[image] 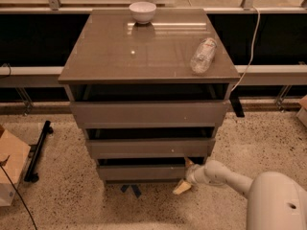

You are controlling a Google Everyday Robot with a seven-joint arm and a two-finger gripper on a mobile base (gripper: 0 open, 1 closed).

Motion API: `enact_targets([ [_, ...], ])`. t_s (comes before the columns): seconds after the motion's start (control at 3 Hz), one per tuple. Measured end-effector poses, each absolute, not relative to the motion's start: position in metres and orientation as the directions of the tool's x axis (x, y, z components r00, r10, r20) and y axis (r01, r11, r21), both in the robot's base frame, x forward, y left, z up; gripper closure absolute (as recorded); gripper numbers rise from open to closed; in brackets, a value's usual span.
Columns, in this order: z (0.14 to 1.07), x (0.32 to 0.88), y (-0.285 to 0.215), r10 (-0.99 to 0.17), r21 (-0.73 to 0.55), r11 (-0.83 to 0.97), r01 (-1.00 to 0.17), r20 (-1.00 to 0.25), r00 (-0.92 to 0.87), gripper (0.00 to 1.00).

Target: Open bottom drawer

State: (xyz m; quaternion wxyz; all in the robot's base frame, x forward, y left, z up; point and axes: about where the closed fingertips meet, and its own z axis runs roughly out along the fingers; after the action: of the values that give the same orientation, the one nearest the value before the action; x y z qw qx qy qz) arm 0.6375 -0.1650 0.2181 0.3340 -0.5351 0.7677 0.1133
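A taupe-grey cabinet (148, 79) stands on a speckled floor (62, 200), its glossy worktop (144, 51) seen from above. Below the worktop sit three flat, handleless fronts, each with a dark gap above it: the top drawer (148, 113) is widest, the middle drawer (148, 147) is narrower, and the bottom drawer (141, 171) sits lowest, just above the floor, and looks narrowest. The robot's pale arm (230, 178) reaches in from the lower right corner toward the cabinet's foot. A cardboard box (9, 162) sits at the left edge, beside a black bar (38, 150) lying on the floor. A clear plastic bottle (203, 55) lies on its side near the worktop's right edge, well apart from a white bowl (143, 11) at the back. The end effector (185, 175) is at the right end of the bottom drawer, its tan fingers (183, 188) spread, one above the front's top edge and one below it.
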Motion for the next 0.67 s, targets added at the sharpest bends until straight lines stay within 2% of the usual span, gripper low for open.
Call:
enact_targets([
  [0.67, 0.181, 0.672, -0.149, -0.738, -0.124, 0.39, -0.913, -0.635, -0.229, 0.0],
])
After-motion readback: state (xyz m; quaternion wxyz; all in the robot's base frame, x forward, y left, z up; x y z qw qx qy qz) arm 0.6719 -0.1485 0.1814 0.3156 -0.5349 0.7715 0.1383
